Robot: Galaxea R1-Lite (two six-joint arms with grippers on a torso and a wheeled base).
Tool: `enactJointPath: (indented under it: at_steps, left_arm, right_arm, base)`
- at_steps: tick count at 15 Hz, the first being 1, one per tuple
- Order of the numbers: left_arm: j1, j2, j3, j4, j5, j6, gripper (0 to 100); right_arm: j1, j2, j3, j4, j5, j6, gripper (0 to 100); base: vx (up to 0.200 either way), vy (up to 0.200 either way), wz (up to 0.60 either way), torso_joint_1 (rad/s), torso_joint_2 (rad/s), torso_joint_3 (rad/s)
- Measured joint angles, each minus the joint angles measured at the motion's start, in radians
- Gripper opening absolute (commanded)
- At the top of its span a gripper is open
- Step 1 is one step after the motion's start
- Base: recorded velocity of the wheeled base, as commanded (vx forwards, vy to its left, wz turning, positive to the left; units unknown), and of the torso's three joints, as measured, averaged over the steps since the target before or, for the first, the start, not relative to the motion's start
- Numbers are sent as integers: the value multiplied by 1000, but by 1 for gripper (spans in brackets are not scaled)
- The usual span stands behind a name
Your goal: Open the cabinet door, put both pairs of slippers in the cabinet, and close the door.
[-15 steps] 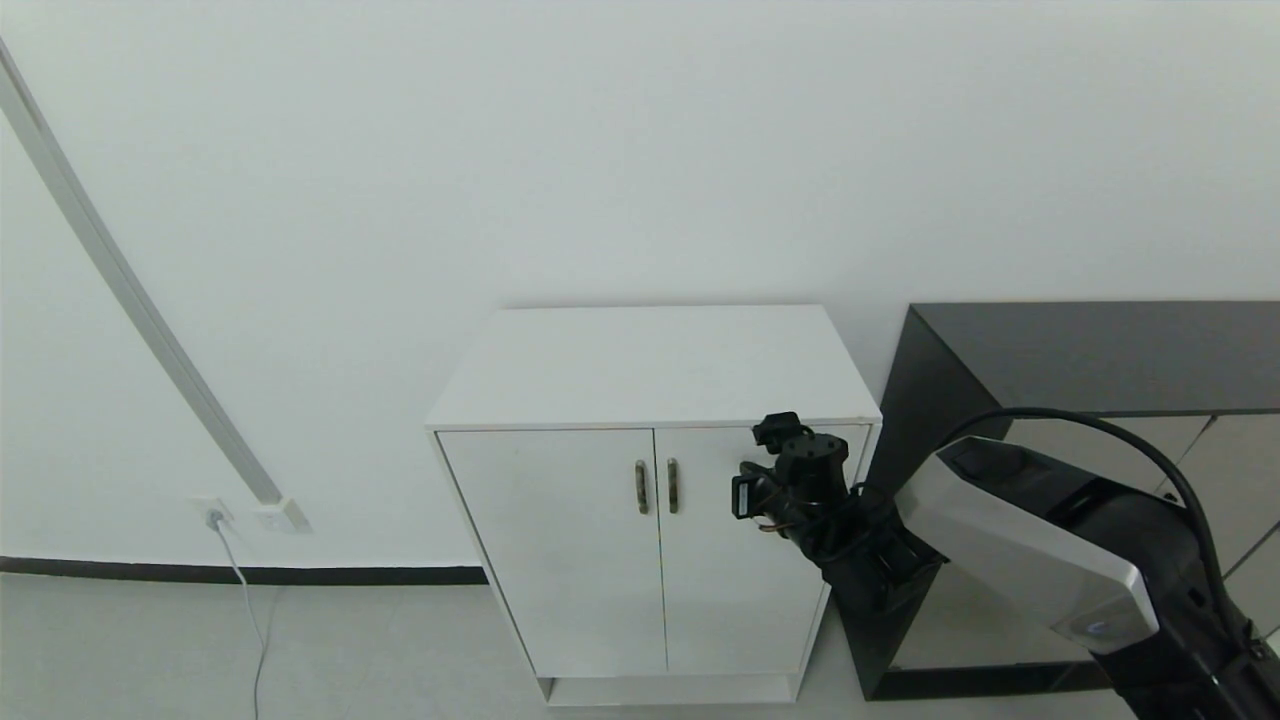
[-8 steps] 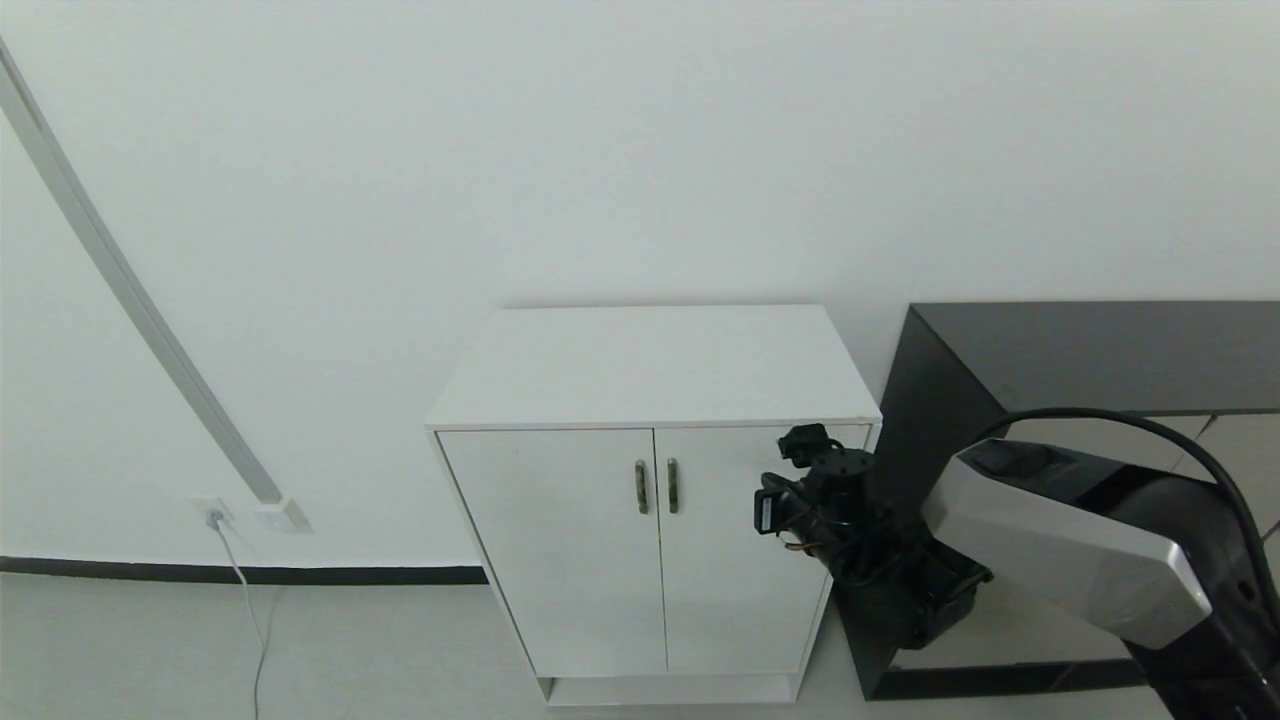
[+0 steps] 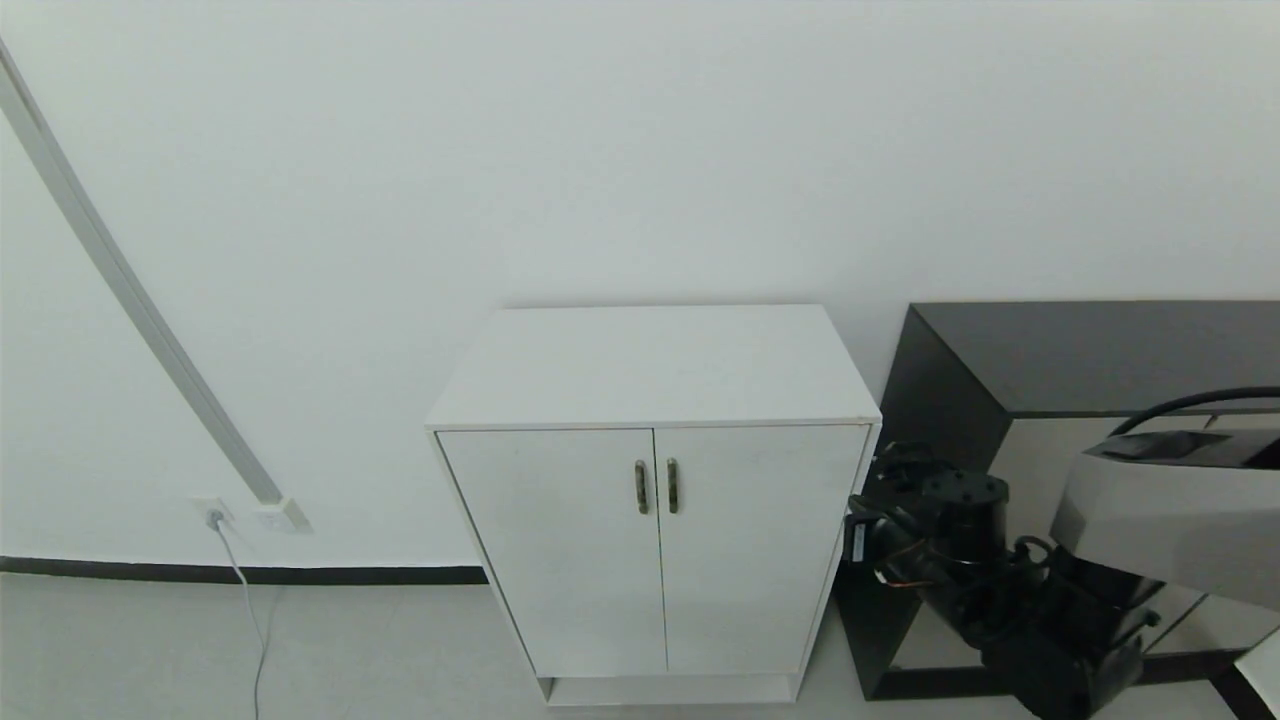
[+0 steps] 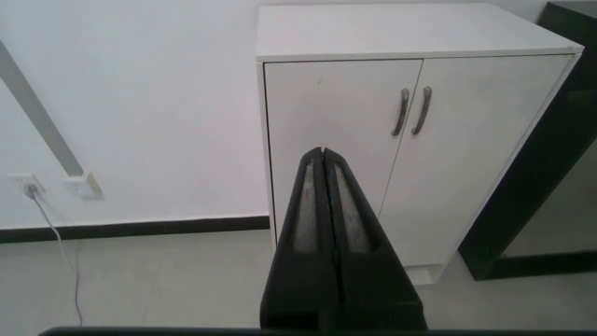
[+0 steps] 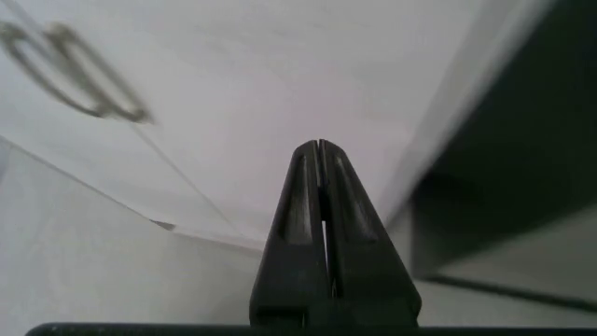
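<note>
The white cabinet (image 3: 650,365) stands against the wall with both doors closed. Its two dark handles (image 3: 657,486) sit side by side at the middle seam. My right arm (image 3: 960,525) is low beside the cabinet's right side, in front of the black unit. In the right wrist view the right gripper (image 5: 319,147) is shut with nothing in it, pointing at the lower part of the right door (image 5: 280,84). My left gripper (image 4: 322,154) is shut and holds nothing. It hangs back from the cabinet (image 4: 410,37), facing the left door (image 4: 326,112).
A black cabinet (image 3: 1050,350) with glossy fronts stands right next to the white one. On the left wall are a socket with a trailing cable (image 3: 212,517) and a slanted grey conduit (image 3: 130,290). Grey floor (image 3: 350,650) lies open before the cabinet.
My right arm has drawn back from the front of the right door, moving right to the cabinet's right side. The doors stay closed.
</note>
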Motion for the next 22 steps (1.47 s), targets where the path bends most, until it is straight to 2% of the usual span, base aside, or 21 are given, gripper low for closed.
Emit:
enactJointPath:
  at_steps: [3,7,17,22]
  left_arm:
    - [-1,0,0,0,0,0,0]
    - [-1,0,0,0,0,0,0]
    - [-1,0,0,0,0,0,0]
    - [0,0,0,0,0,0,0]
  right_arm:
    - [-96,-162,209,-17,-3,-18,0]
    - [-212,-341,368,-19,50,-39,0]
    - [-271,-627,572,-10,63,-86,0]
    - [-292,-702,608,-3,63,-121,0]
  base:
    - [0,0,0,0,0,0]
    - [0,0,0,0,0,0]
    - [0,0,0,0,0,0]
    - [0,0,0,0,0,0]
